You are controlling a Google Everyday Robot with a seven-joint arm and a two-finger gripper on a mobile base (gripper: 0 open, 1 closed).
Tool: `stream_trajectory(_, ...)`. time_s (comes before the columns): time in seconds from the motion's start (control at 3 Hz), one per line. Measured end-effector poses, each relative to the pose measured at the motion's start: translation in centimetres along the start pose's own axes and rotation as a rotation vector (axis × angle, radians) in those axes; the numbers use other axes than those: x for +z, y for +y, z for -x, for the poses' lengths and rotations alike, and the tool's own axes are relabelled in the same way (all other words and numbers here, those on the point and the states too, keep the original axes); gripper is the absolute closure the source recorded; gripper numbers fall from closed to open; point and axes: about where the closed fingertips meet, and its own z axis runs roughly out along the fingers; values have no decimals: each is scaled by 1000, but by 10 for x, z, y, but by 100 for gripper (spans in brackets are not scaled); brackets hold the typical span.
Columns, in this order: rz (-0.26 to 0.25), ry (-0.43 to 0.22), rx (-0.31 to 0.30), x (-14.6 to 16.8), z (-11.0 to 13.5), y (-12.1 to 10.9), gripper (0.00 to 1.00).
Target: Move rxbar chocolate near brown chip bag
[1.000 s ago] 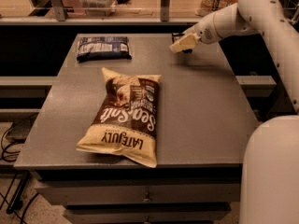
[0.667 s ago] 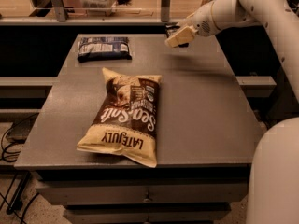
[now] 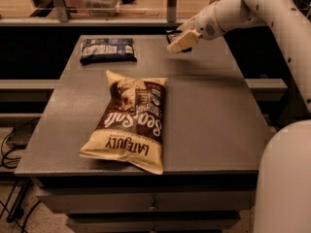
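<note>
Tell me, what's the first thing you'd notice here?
The big puffy brown chip bag with cream-yellow ends lies in the middle of the grey table. The robot's white arm stretches in from the picture's right, its cream gripper above the table's far edge. A dark blue-black packet with white print lies far left.

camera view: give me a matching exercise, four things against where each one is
Things:
1 chip bag
2 dark blue packet
3 pincer
4 small black bar

Places:
A far left part of the table
B over the table's far right part
C middle of the table, reaching toward the near edge
D partly hidden in the pincer's grip

Pairs: 1-C, 2-A, 3-B, 4-D
</note>
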Motion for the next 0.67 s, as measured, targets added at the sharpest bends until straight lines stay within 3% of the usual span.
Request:
stream_trajectory(0.33,92,9,-69,-4,4,36,100)
stream_trajectory(0.67,206,17,-129,-12,-3,87,100)
